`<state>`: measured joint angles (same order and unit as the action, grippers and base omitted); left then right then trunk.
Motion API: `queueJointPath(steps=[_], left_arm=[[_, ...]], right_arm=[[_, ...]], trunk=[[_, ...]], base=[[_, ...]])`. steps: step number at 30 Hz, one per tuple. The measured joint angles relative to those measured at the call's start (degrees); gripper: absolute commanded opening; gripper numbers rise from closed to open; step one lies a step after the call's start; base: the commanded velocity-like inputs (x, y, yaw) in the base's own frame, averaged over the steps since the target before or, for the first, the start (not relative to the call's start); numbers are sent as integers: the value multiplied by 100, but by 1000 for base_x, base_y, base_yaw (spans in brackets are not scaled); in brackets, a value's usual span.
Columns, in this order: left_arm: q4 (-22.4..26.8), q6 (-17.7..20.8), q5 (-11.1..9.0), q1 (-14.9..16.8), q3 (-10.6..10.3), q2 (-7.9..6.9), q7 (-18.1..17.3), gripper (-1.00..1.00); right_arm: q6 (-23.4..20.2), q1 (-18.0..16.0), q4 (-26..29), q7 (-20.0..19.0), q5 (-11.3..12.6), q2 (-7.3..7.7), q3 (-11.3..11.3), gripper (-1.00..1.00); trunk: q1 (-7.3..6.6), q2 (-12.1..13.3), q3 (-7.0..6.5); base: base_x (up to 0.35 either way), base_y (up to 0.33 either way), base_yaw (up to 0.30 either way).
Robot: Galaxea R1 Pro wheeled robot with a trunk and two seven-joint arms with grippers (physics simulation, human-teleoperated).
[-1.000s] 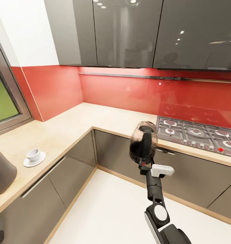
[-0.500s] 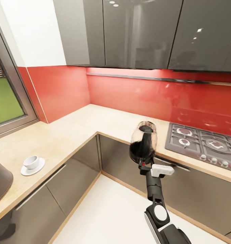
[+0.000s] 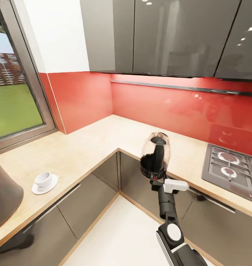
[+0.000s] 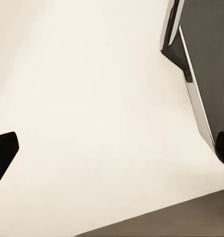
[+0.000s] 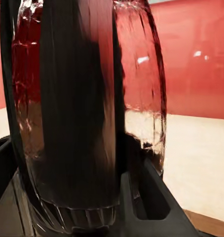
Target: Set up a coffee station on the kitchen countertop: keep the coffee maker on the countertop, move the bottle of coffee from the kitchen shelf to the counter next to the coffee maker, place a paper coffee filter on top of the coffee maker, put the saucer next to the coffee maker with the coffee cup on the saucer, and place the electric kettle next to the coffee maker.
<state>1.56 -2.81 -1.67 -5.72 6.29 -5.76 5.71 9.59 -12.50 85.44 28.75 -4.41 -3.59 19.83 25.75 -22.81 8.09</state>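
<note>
The electric kettle (image 3: pixel 155 154), dark see-through glass with a black handle, hangs upright in the air in front of the counter corner. My right gripper (image 3: pixel 155 177) is shut on its lower end. In the right wrist view the kettle (image 5: pixel 82 113) fills the frame, with a black finger (image 5: pixel 141 197) against its base. The white coffee cup (image 3: pixel 43 179) sits on the saucer (image 3: pixel 51 186) on the kitchen countertop (image 3: pixel 85 147) at the left. The coffee maker's dark grey body (image 3: pixel 3 195) is cut off at the left edge. My left gripper (image 4: pixel 112 150) is open over the pale floor.
A gas hob (image 3: pixel 233 168) is set into the counter at the right. Grey base cabinets (image 3: pixel 92 192) run under the L-shaped worktop, with dark wall cabinets (image 3: pixel 159 33) above a red backsplash. A window (image 3: pixel 13 96) is at the left. Pale floor (image 3: pixel 118 236) lies below.
The head camera has turned left: the hob slid toward the right edge and the window came further into view. The kettle stays in my right gripper, at about the same place in the picture.
</note>
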Motion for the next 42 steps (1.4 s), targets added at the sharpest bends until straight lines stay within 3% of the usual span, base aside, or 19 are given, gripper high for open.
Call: queueJointPath(steps=[18, 33, 42], left_arm=[[-4, 17, 7, -3, -14, 21, 0, 100], [-6, 25, 7, -2, -14, 21, -3, 100], [0, 2, -7, -3, 5, 14, 3, 100]], right_arm=[[1, 0, -8, 0, 0, 7, -5, -100], [0, 0, -7, 4, 0, 7, -3, -100], [1, 0, -1, 6, 0, 6, 1, -100]], trunk=[[0, 0, 0], [-2, -1, 0], [0, 0, 0]], base=[[3, 0, 276], [211, -157, 276], [74, -161, 44]])
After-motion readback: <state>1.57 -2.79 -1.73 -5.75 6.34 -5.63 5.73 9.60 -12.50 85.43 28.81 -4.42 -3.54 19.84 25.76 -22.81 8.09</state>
